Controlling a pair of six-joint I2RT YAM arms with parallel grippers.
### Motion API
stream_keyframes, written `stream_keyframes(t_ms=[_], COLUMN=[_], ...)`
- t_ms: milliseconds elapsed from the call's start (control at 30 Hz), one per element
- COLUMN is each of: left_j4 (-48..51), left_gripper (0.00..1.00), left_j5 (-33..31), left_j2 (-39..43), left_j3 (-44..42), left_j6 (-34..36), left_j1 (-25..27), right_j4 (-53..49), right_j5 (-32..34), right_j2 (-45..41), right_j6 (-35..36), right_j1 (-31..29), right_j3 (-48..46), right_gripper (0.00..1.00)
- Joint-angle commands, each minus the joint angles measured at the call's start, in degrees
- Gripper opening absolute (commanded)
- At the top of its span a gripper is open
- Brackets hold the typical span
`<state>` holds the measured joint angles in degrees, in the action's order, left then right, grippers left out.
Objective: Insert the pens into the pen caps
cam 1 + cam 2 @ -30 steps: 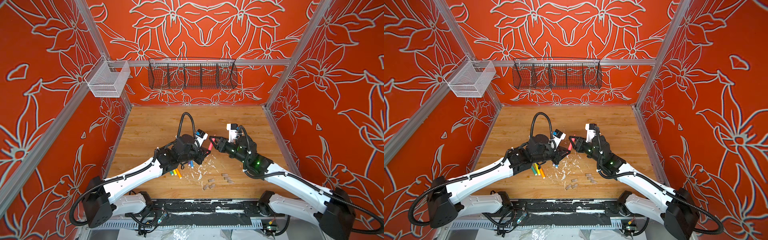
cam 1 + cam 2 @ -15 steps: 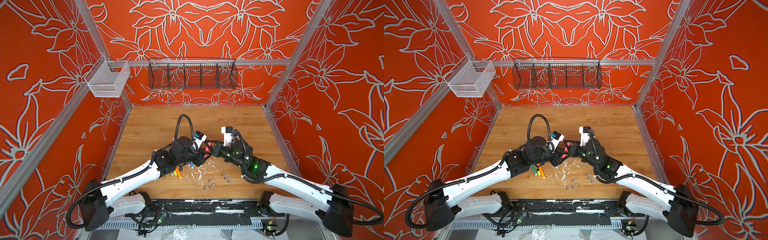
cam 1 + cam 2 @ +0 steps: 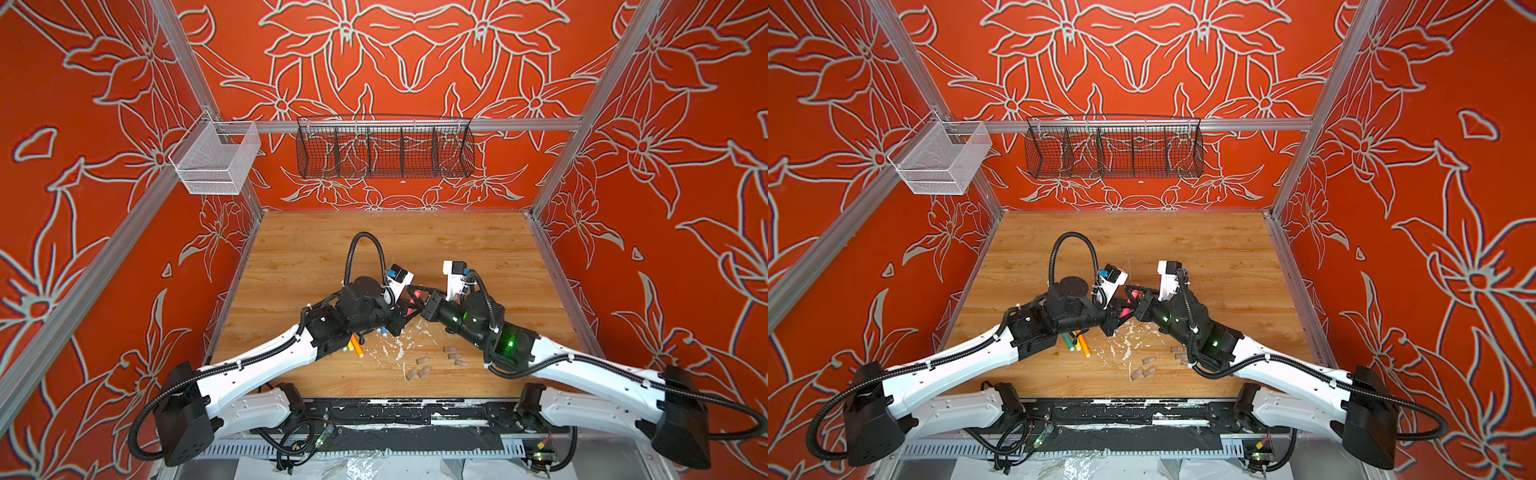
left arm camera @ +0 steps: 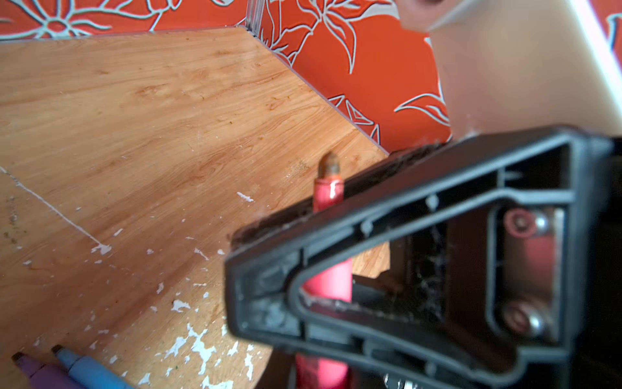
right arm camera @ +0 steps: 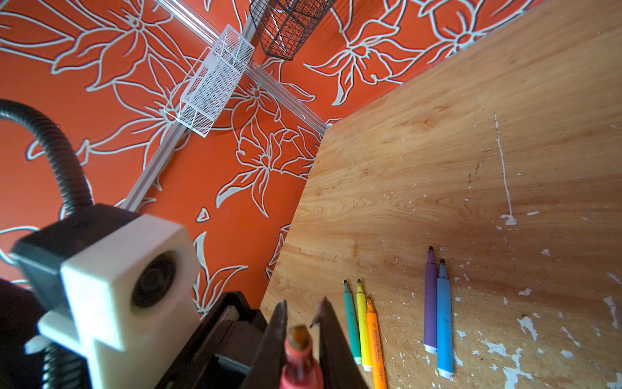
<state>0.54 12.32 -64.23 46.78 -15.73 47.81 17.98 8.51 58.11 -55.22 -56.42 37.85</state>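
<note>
pink pen (image 3: 412, 298) held clear of the surface (image 3: 457, 249), between both arms near its middle.

the right jaws are closed on the pink pen just behind its bare tip (image 5: 298, 333), which pokes out past them. the left jaws meet them nose to nose and, as far as the left wrist view shows, are closed on the barrel lower down. five more pens lie uncapped on the surface, partly under the left arm. green pen (image 5: 351, 323), yellow pen (image 5: 363, 326) and orange pen (image 5: 375, 347) lie side by side, with purple pen (image 5: 430, 303) and blue pen (image 5: 444, 316) as a touching pair just beside them. the pen caps (image 3: 455, 356) lie loose in two small clusters nearer the front edge, by the right arm and apart from the pens, beside white paint flecks (image 3: 399, 353).
</note>
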Motion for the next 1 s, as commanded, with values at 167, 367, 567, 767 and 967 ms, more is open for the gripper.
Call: stream_keyframes(t_ms=[167, 367, 567, 767, 967], left_j4=[2.08, -0.48, -0.86, -2.02, -3.0], left_gripper=[0.0, 0.0, 0.0, 0.0, 0.0], left_j5=[-16.59, -19.27, -32.86, -34.38, -35.62], left_j2=[1.13, 0.76, 1.12, -3.02, -1.52], left_j3=[-0.73, -2.37, -5.64, -6.14, -7.73], left_j6=[-4.39, -4.28, -6.8, -3.06, -4.04], left_j1=[-0.26, -0.26, -0.35, -0.92, -1.05], right_j4=[-30.63, -50.22, -60.68, -59.36, -56.5], right_j5=[12.56, 16.01, 11.7, 6.76, 9.14], right_j2=[-9.62, -17.09, -17.31, -11.55, -3.27], right_j6=[-1.31, -2.88, -2.48, -4.24, -9.11], right_j1=[-0.36, -0.36, -0.52, -4.66, -12.64], right_j3=[5.76, 5.79, 6.04, 2.73, 1.39], right_gripper=[0.56, 0.61, 0.58, 0.51, 0.5])
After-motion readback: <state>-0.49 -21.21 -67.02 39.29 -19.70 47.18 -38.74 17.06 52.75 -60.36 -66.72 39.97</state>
